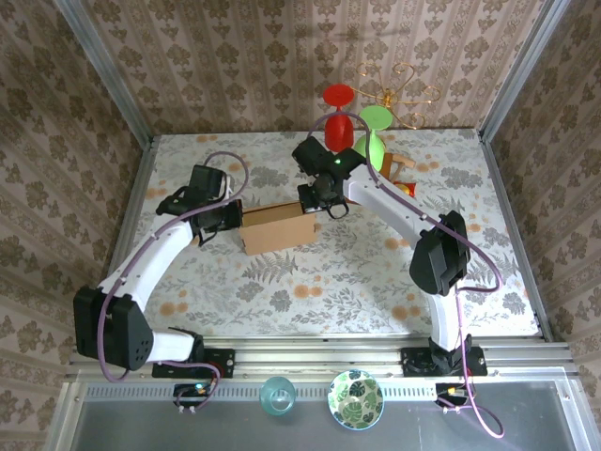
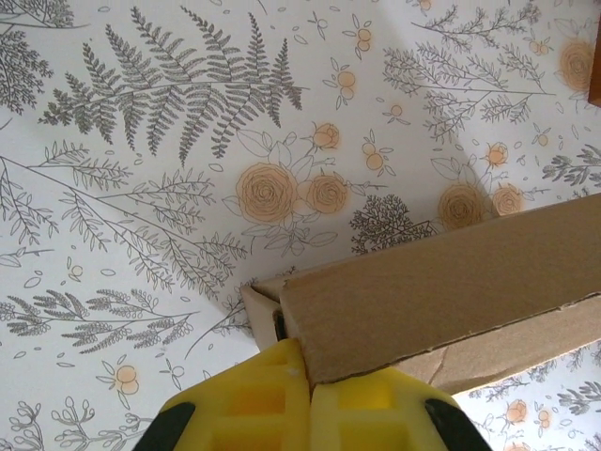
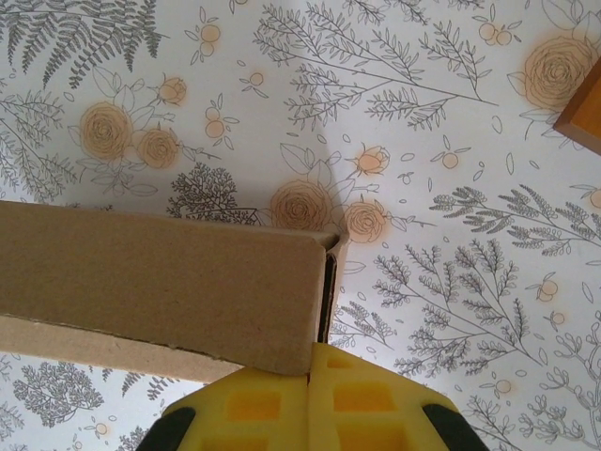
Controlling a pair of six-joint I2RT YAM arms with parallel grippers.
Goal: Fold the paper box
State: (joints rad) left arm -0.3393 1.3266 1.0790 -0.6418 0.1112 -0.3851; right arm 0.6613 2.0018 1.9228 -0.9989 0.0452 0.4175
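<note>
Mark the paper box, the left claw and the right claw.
paper box [image 1: 279, 229]: top external view, its tan side.
left claw [image 2: 308, 371]: left wrist view, between the yellow fingertips.
right claw [image 3: 310, 368]: right wrist view, between the yellow fingertips.

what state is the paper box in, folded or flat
Folded: the paper box stands as a block with upright walls, left gripper and right gripper pinching its ends.

Cloth-covered table [image 1: 329, 282] printed with ferns and flowers, tan cardboard box [image 1: 277, 227] resting on it near the middle, small wooden stand [image 1: 402, 165] toward the far right edge, apart from the box.
</note>
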